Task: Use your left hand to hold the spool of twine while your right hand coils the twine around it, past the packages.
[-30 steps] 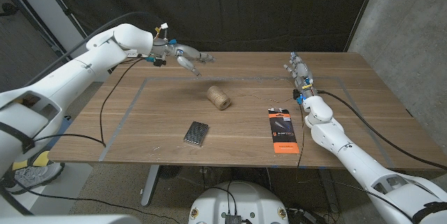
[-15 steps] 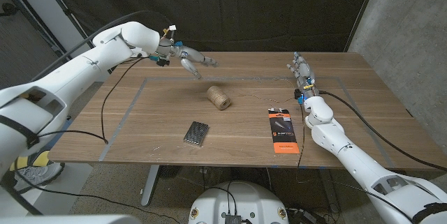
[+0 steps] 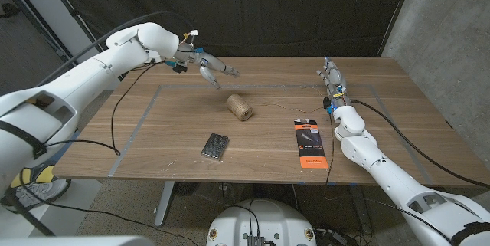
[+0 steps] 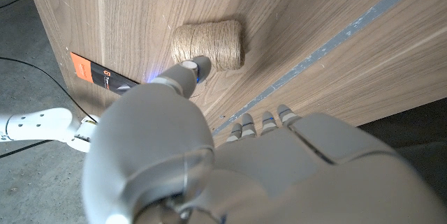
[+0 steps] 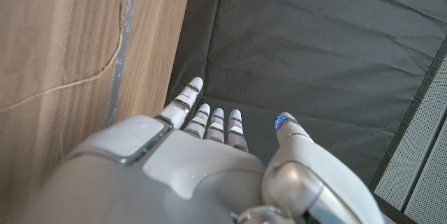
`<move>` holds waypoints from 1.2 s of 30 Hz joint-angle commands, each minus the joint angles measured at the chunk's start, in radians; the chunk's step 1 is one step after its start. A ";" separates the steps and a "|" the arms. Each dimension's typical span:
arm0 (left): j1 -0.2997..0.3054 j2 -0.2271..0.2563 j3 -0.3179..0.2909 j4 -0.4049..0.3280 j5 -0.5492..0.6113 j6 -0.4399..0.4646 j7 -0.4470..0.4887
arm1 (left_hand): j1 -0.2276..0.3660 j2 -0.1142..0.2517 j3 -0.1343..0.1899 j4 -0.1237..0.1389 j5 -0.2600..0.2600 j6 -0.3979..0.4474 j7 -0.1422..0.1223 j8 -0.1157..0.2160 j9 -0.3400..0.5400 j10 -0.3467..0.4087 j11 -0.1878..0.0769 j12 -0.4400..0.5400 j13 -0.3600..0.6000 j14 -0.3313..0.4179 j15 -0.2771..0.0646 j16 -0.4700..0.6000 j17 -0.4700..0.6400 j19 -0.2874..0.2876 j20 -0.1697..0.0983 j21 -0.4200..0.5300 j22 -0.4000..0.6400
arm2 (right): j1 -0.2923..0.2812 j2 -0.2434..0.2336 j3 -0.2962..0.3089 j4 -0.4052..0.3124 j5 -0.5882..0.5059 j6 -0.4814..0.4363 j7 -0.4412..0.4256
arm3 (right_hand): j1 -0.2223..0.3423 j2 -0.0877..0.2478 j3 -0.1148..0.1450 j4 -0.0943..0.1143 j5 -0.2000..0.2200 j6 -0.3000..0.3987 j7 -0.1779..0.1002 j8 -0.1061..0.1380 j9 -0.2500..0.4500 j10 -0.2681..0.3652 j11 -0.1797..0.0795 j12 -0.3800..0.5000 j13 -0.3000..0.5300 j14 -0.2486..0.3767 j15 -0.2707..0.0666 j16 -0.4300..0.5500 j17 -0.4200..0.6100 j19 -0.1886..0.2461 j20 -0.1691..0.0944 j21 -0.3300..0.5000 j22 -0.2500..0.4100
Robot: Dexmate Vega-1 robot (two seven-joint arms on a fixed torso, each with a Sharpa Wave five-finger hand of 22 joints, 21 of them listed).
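The spool of twine (image 3: 240, 107) lies on its side near the middle of the wooden table (image 3: 176, 123); it also appears as the tan spool (image 4: 209, 45) in the left wrist view. A loose strand of twine (image 3: 279, 108) runs from it toward the right, seen as a thin strand (image 5: 63, 84) on the wood in the right wrist view. My left hand (image 3: 210, 67) hovers above the table behind and left of the spool, fingers spread, holding nothing. My right hand (image 3: 331, 77) stands at the table's right side, fingers straight and pointing away, empty.
A black and orange flat package (image 3: 310, 143) lies to the right of the spool near the front edge. A small dark metallic package (image 3: 216, 145) lies in front of the spool. Grey tape (image 3: 145, 116) outlines a rectangle on the tabletop. A dark curtain hangs behind.
My left hand has moved down a little, nearer the spool. The right hand, spool and packages stay where they were.
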 commanded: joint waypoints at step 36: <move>0.065 0.013 0.005 -0.047 0.167 -0.099 0.145 | 0.037 0.009 -0.066 0.008 -0.024 -0.212 0.010 0.027 0.026 -0.203 0.016 0.104 0.134 -0.081 0.007 0.061 0.104 -0.037 0.005 0.025 0.017 | 0.006 0.037 0.014 0.067 -0.001 0.052 -0.041 | -0.002 0.005 -0.003 -0.006 0.000 -0.029 0.001 -0.004 0.002 -0.036 0.007 0.004 0.004 -0.032 0.015 0.005 0.005 -0.013 -0.008 -0.022 0.002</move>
